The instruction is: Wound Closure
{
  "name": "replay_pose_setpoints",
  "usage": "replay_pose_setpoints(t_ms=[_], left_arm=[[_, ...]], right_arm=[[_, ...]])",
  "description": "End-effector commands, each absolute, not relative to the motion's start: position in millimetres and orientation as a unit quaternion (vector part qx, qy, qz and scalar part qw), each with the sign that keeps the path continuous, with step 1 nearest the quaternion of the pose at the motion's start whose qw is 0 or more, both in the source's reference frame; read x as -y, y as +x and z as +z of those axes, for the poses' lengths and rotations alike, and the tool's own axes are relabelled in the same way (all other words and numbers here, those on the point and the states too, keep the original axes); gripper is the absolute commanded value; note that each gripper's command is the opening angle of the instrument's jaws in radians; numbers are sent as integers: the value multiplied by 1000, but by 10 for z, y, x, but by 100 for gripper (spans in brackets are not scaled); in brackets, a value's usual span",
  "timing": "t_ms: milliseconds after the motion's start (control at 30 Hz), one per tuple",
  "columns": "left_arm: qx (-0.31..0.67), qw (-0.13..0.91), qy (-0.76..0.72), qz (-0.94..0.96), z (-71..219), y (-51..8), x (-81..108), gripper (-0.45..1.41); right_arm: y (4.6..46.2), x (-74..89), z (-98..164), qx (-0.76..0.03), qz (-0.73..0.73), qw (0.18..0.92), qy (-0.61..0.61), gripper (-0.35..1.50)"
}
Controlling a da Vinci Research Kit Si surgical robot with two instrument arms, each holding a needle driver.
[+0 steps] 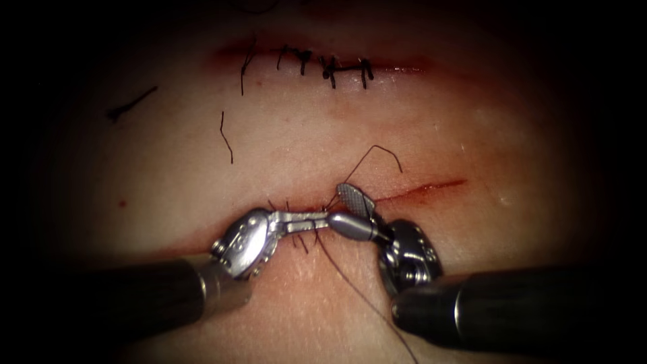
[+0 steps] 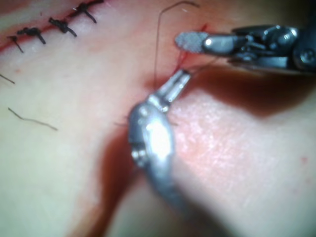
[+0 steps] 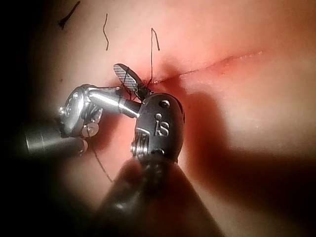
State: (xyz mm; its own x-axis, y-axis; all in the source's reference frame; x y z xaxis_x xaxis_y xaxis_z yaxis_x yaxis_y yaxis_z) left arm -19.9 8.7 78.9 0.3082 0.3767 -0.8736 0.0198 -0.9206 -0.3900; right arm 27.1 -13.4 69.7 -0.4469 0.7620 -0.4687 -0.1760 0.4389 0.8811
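Pale pink pork-belly tissue (image 1: 323, 135) fills the surface under the lamp, darkening toward the edges. Along the far side runs an older cut already closed by a row of black knotted stitches (image 1: 330, 67), and a few loose cut ends of black thread (image 1: 226, 138) lie scattered on the skin to the left.

Near the middle is the open cut (image 1: 424, 190), a thin red line with red fluid (image 1: 404, 197) along its lips, trailing off to the right. Both tools meet at its left part. The left arm's silver end effector (image 1: 317, 220) comes in from the near left, its slim jaws pressed together and reaching right to the wound; it seems to pinch the dark thread (image 1: 367, 300) there, though I cannot be sure of the hold. The right arm's end effector (image 1: 350, 212) comes from the near right with its jaws spread, one ridged blade lifted over the cut, gripping nothing that I can make out.

A fine loop of that thread arches up on the far side of the cut, and a long strand runs toward the near edge, likely kept slack so the tools can work. I cannot find the needle.
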Motion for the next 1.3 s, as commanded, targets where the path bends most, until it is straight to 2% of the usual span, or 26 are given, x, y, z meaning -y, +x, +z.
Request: replay_pose_setpoints(t_ms=[33,400,867,1300], left_arm=[[126,156,-794,574,796,-206,-83,-45],[125,156,-794,573,799,-214,-89,-45],[127,153,-794,575,801,-220,-87,-45],[130,150,-790,580,803,-230,-90,-45]], right_arm=[[276,138,701,-693,493,483,208,81],[253,138,699,-625,567,506,181,83],[258,122,691,-538,607,572,122,78],[256,110,713,-485,632,599,83,78]])
